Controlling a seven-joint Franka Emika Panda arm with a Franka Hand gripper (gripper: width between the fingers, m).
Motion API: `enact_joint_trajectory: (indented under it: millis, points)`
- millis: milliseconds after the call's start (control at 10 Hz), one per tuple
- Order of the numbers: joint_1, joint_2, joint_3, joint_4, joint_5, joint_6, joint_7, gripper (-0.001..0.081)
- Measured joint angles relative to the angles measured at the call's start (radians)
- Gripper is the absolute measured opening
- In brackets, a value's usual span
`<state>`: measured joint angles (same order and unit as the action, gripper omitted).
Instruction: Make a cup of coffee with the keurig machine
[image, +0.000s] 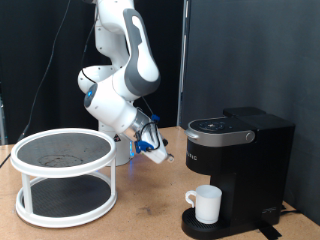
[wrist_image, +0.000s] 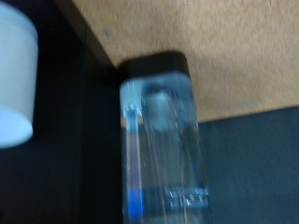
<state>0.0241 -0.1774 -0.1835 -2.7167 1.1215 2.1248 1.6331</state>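
Observation:
The black keurig machine (image: 235, 150) stands on the wooden table at the exterior view's right, its lid down. The white cup (image: 207, 203) stands on the machine's round drip base, under the spout. My gripper (image: 155, 141) hangs in the air just left of the machine's top, tilted towards it, and I cannot see anything between its fingers. The wrist view is blurred. It shows the cup (wrist_image: 14, 84) at the frame's edge and the machine's clear water tank (wrist_image: 161, 140) against a black body. No fingers show in it.
A white two-tier round rack (image: 62, 178) with dark mesh shelves stands at the exterior view's left. The wooden table (image: 150, 215) runs between the rack and the machine. A black curtain hangs behind.

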Motion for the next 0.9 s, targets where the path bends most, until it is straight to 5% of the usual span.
enact_joint_trajectory:
  millis: [300,900]
  points:
    - [-0.002,-0.109,-0.018,-0.011,0.006,-0.129,0.002,0.0734]
    - [-0.002,-0.310,-0.019,-0.018,0.051,-0.203,0.092,0.0734]
